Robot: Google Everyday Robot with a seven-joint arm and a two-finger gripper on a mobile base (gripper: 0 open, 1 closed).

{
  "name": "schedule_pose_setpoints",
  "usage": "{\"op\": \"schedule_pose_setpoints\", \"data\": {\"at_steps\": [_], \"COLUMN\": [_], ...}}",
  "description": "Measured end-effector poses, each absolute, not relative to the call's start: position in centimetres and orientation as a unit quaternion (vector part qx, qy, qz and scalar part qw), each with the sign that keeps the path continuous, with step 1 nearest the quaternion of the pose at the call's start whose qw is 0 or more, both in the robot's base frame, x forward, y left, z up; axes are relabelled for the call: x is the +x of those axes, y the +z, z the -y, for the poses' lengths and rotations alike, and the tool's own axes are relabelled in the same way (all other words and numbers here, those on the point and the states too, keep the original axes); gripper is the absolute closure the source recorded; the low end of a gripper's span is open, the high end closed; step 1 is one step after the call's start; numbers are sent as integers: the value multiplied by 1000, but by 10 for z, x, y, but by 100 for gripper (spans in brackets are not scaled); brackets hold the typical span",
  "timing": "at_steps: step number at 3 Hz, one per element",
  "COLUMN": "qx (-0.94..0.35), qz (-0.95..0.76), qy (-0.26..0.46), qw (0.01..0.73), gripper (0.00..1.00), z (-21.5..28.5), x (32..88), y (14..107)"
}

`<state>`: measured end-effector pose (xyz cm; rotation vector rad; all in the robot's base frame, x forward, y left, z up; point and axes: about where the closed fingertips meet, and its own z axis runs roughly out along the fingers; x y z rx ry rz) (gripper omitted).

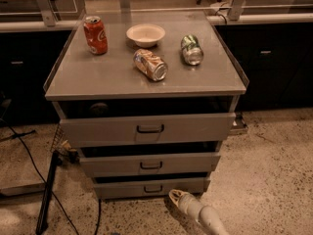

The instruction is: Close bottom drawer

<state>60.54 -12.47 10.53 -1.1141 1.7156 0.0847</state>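
Grey metal formed the bottom drawer, the lowest and narrowest of three fronts in the table. It stood pulled out a little, with a dark gap showing above its front. The gripper sat low near the floor, just in front of the drawer's right half and to the right of its small loop handle. Whether it touched the front could not be told, but it was clenched.

To do this step well, the push probably needed to land flat on the front and close to the handle, since pressing far to one side could skew the drawer on its runners and jam it. A steady, straight drive toward the table looked the safest course. The gripper also had to keep below the middle drawer, which seemed to jut out above the bottom one, so that it pressed only the right front. A red can stood upright on the table beside a bowl, so a gentle finish without a slam seemed wise.
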Motion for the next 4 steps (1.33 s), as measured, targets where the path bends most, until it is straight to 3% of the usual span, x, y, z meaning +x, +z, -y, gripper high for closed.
{"op": "schedule_pose_setpoints", "data": {"at_steps": [1, 4], "qx": [-479, -527], "qz": [-718, -728], "qy": [57, 222], "qw": [502, 378], "gripper": [100, 100], "z": [128, 141], "x": [601, 528], "y": [106, 139]}}
